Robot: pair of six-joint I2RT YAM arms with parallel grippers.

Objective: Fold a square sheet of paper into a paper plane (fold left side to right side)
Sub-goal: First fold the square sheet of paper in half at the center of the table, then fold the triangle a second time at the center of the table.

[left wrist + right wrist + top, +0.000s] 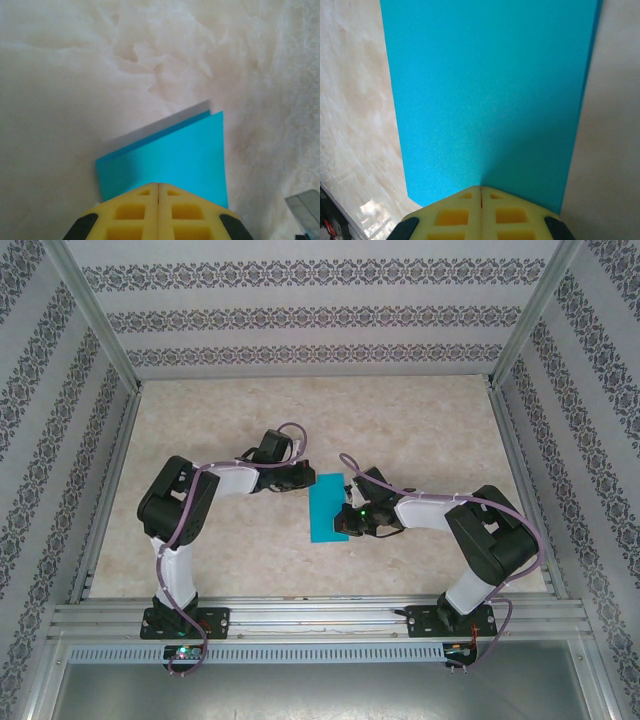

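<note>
Fingers (452, 216) of the right gripper (480, 192) are pressed flat together, yellow pad against yellow pad, with only a thin seam between them and nothing caught in it. Just past their tips lies the sheet of paper (487, 95), plain teal and smooth. Along its right edge a thin sliver of a second layer peeks out, so it lies doubled over. Whether the tips actually bear on it I cannot tell.

On the other side the left gripper (158, 187) is closed just as tightly, its fingers (131, 212) meeting at a seam. The paper sits right in front of them, its top layer set slightly off the lower one at the far edge. A grey corner (304, 212) of something pokes in beside it, too little to name.

From above, the two arm bases sit on the aluminium rail (320, 618) at the near edge. Both arms bend inward over the pale marbled table (430, 430). The paper lies there between the two grippers as a narrow upright rectangle, about mid-table. The right gripper is at its near right corner and the left one at its far left corner. Beyond the table stands a back wall (300, 315) papered in dark patterned bands.
</note>
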